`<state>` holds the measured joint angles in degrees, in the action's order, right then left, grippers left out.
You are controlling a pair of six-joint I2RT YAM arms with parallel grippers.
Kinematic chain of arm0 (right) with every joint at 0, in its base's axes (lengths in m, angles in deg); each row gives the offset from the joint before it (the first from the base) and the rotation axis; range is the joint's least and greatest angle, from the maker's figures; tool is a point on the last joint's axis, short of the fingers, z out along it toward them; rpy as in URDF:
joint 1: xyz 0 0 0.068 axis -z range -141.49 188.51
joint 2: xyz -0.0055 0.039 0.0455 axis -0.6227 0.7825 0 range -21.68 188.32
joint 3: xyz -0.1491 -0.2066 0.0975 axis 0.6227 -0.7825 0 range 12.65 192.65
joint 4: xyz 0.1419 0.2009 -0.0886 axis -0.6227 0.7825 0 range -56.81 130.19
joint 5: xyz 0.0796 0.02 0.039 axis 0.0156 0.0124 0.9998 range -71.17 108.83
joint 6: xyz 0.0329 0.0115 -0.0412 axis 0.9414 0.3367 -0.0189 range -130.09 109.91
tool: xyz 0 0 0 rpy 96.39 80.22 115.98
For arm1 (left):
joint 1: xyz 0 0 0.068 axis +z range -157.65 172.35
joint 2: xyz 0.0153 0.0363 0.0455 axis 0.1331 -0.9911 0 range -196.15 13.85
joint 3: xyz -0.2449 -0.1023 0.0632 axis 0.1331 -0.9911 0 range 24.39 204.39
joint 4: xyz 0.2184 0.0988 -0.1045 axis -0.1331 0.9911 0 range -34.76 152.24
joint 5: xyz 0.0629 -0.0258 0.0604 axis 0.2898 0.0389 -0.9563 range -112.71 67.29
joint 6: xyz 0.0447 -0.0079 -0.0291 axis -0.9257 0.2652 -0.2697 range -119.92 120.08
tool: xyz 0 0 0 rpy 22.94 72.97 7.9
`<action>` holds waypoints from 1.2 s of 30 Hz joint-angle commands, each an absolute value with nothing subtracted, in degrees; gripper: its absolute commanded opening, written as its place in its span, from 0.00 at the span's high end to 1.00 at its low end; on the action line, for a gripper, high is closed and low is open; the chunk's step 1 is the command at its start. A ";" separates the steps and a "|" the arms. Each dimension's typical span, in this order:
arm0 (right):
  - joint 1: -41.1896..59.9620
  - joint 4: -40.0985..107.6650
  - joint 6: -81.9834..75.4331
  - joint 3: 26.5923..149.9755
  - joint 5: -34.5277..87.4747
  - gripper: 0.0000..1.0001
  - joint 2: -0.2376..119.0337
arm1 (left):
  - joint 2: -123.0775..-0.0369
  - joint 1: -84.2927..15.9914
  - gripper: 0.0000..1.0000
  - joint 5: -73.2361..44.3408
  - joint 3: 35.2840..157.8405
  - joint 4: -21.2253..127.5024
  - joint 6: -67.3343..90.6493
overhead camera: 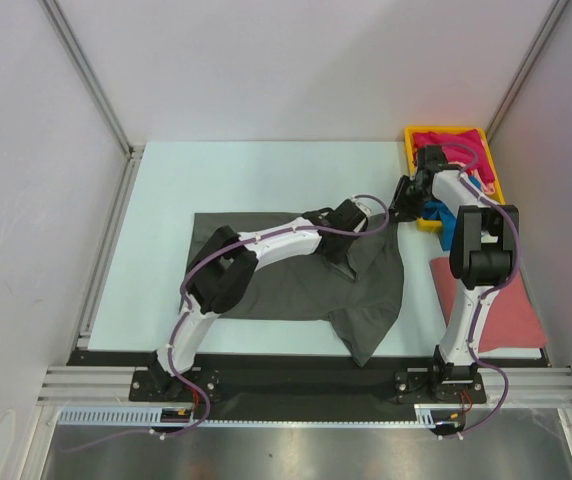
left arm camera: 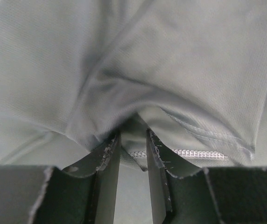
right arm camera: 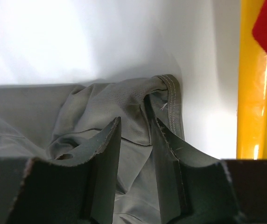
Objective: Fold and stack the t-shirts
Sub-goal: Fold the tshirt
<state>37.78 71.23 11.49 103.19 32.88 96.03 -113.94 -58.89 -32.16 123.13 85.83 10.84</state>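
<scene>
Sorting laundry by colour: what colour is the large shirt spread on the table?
The shirt is dark grey, clearest in the top external view.

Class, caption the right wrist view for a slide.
Right gripper is part open over the grey shirt near a hemmed corner, beside the tray.

**Even light overhead, burnt whites at the wrist**

The top view is bright and evenly lit from above; the arms cast only soft, short shadows on the dark grey t-shirt and the pale worktop; the wall posts slant with wide-angle perspective. The left wrist view is dimmer, with a grey-green cast; the cloth folds look soft; the fingers of the left gripper are dark. In the right wrist view the worktop burns out to white; a glare streak sits on the yellow tray.
</scene>
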 commanded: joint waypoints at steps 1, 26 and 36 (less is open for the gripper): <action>37.72 71.24 11.18 103.97 33.69 0.63 93.81 | -115.08 -59.24 0.67 -38.26 127.66 87.85 8.96; 38.07 69.49 11.97 101.77 37.20 0.62 96.09 | -108.85 -59.51 0.56 -45.03 123.18 86.44 9.66; 39.92 67.64 11.80 104.31 37.29 0.78 99.87 | -103.57 -58.89 0.52 -43.80 118.87 84.16 12.03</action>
<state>39.33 69.02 11.95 102.01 37.38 98.10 -107.45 -59.11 -43.51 119.13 85.81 10.60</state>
